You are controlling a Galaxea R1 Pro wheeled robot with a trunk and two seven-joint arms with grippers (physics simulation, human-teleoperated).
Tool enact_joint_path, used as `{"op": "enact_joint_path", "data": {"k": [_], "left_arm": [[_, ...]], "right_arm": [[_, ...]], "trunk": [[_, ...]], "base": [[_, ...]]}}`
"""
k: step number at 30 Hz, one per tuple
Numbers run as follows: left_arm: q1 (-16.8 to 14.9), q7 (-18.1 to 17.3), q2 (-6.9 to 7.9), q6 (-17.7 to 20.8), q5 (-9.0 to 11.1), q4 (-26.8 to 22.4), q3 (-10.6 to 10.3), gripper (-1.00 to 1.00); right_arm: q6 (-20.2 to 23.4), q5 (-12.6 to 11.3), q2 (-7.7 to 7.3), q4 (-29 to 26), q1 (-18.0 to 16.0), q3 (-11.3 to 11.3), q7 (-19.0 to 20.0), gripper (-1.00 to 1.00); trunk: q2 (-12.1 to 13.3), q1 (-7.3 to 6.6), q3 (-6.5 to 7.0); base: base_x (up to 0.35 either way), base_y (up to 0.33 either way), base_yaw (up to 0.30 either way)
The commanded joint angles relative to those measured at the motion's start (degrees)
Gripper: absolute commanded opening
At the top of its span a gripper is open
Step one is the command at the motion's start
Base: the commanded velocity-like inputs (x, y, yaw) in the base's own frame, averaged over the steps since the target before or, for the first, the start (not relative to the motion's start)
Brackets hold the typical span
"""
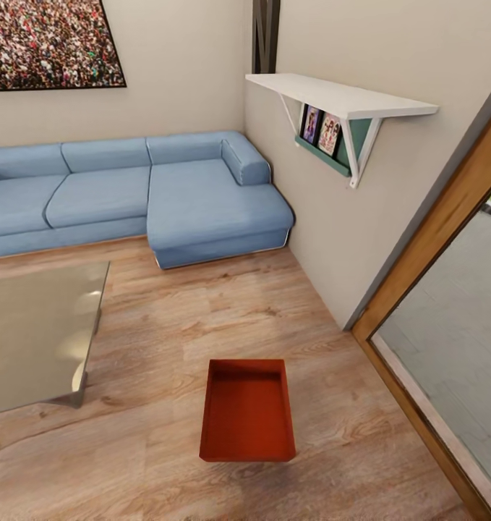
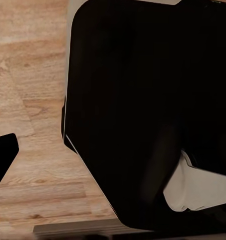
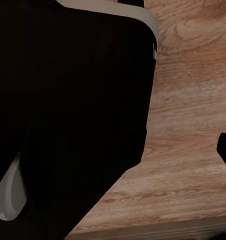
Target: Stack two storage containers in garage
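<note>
One orange-red storage container [image 1: 247, 412] sits open-topped and empty on the light wood planks of the living room [image 1: 202, 318], in the lower middle of the head view. Nothing touches it. In the left wrist view a dark finger [image 2: 3, 155] pokes in at the frame's edge beside a large black robot part [image 2: 142, 110], over wood floor. The right wrist view is similar, with a dark finger [image 3: 225, 149] at the edge beside a black part [image 3: 68, 100]. I cannot tell how either pair of jaws stands. The garage is out of view.
A blue sectional sofa [image 1: 129, 192] lines the far wall. A glass-topped low table [image 1: 35, 336] stands at the left. A white wall shelf [image 1: 339, 98] juts out at the right. A wood-framed opening [image 1: 419, 253] at the right shows grey ground [image 1: 455, 340] beyond.
</note>
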Motion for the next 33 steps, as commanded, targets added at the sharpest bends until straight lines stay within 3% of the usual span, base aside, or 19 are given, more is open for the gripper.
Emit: {"op": "enact_joint_path", "data": {"k": [1,33], "left_arm": [[0.0,-0.2,0.02,0.3,0.6,-0.1,0.0,1.00],[0.0,-0.2,0.02,0.3,0.5,-0.1,0.0,1.00]], "right_arm": [[-0.3,-0.5,0.05,0.1,-0.1,0.5,-0.1,1.00],[-0.3,-0.5,0.06,0.1,-0.1,0.5,-0.1,1.00]], "trunk": [[0.0,0.00,-0.14],[0.0,0.00,-3.11]], "base": [[0.000,0.000,0.000],[0.000,0.000,0.000]]}}
